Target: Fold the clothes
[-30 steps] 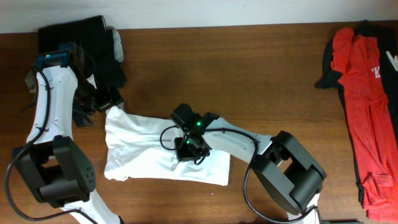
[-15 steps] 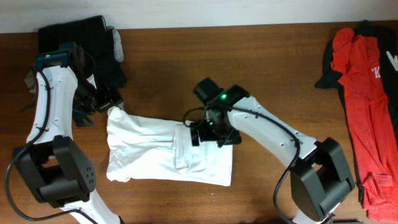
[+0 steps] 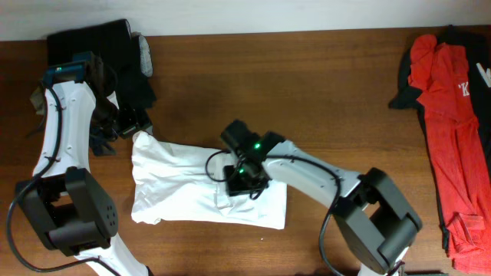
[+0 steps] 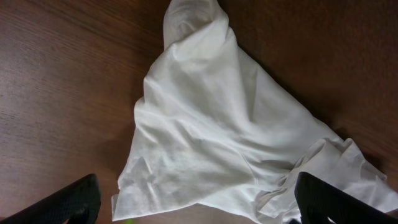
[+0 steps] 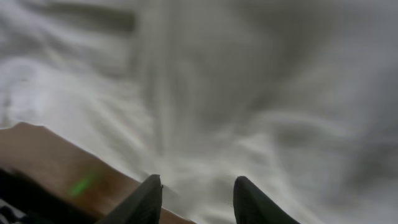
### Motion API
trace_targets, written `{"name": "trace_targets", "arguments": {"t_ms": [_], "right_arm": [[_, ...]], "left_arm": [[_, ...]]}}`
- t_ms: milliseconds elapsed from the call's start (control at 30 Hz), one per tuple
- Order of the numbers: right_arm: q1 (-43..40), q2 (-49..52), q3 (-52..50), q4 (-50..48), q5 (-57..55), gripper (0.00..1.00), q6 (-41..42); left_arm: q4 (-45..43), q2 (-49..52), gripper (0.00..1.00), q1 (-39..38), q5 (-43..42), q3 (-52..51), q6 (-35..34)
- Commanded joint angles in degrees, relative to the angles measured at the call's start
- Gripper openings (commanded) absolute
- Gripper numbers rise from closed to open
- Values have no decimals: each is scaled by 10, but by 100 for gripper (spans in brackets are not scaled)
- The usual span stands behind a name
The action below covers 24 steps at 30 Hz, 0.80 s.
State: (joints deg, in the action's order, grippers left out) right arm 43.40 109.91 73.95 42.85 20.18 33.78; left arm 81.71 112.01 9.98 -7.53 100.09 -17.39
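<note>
A white T-shirt (image 3: 173, 180) lies crumpled and partly folded on the brown table, left of centre. My left gripper (image 3: 130, 123) hovers at its upper left corner; in the left wrist view (image 4: 205, 208) its fingers are spread wide over the white fabric (image 4: 205, 124) and hold nothing. My right gripper (image 3: 244, 178) is low over the shirt's folded right part. In the blurred right wrist view (image 5: 199, 199) its fingers are apart, with white cloth (image 5: 249, 93) just beyond them and nothing between them.
A red and black garment (image 3: 449, 115) lies along the right edge of the table. Dark clothes (image 3: 115, 46) are piled at the back left, behind the left arm. Bare wood (image 3: 322, 92) lies between the two.
My right gripper swung up and to the right, then came back down-left onto the shirt. The shirt's right flap shifted a little. The left arm has not moved.
</note>
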Motion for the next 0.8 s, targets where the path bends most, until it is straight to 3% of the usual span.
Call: {"name": "trace_targets", "arguments": {"t_ms": [0,100,200,233,367,467,767], "right_arm": [[40,7,-3,-35,17,42,28],[66,9,-3,-72,25,35,32],[70,6,4,-75,16,8,31],[65,-1,8,-66,14,4,29],[31,-64,43,40,-95,5,25],[-2,-70,41,74,-106,6,25],[34,41,19,24,-67,4,70]], "left_arm": [[3,-5,99,-2,-6,4,1],[4,-5,99,-2,-6,4,1],[5,-5,99,-2,-6,4,1],[5,-5,99,-2,-6,4,1],[3,-5,99,-2,-6,4,1],[2,-5,99,-2,-6,4,1],[2,-5,99,-2,-6,4,1]]}}
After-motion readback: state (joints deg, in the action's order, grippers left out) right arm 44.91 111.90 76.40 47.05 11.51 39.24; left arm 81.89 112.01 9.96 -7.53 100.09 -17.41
